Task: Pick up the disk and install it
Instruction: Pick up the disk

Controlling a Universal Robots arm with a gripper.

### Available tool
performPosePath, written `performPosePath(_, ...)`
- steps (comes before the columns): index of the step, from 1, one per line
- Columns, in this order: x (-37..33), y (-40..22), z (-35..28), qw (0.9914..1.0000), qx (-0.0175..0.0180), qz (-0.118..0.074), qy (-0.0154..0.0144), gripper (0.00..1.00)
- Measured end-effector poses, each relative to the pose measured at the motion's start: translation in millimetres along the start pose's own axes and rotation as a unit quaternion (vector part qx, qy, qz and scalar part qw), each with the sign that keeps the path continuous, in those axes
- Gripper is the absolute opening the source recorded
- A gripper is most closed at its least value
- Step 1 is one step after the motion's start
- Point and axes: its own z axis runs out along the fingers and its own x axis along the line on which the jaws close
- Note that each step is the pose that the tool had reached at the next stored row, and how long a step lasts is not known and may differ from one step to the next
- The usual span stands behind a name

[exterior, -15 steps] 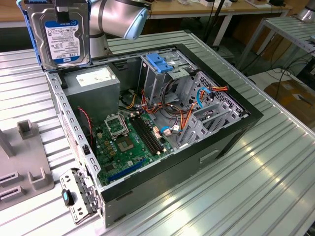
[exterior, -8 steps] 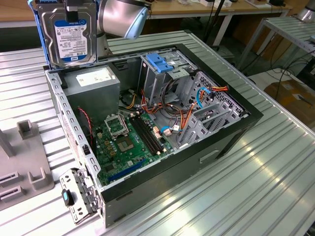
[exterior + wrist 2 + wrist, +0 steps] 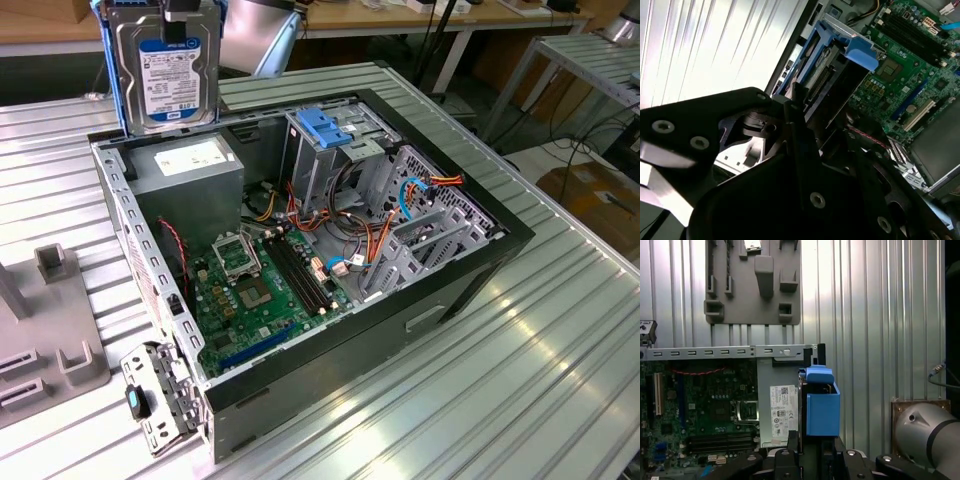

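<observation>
The fingers are closed narrowly on the disk, one on each side of its blue carrier. In the first wrist view the gripper clamps the carrier edge-on, with the blue plastic standing out between the black finger bodies. In the second wrist view the same dark fingers press against the framed drive.

In the exterior view the disk hangs clear in the air. It is upright, with its silvery face and white label turned to the camera and blue carrier rails along both sides. It is above the far corner of the open computer case, on the exterior view's left, and touches nothing below.

Under it, in that corner of the case, sits the grey power-supply box with a white label. The green motherboard lies beside the box and fills the near part of the case floor. At the far side stands a metal drive cage with a bare blue bracket on top of it. Orange and red cables run between the cage and the board.

The case lies on its side on a ribbed metal table. A grey moulded fixture rests near the table's edge on the exterior view's left, well apart from the disk.
</observation>
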Motion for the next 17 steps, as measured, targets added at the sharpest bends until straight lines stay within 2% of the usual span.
performPosePath(2,-0.3,-7.9,0.0,1.0,0.0,0.0,0.0,0.35)
performPosePath(6,-0.6,-19.8,0.1,1.0,0.0,0.0,0.0,0.35)
performPosePath(8,-0.8,-23.5,0.0,1.0,-0.0001,0.0,0.0001,0.35)
performPosePath(12,-0.8,-25.9,0.1,1.0,0.0,0.0,0.0,0.35)
performPosePath(17,-0.8,-26.0,0.1,1.0,0.0,0.0,0.0,0.35)
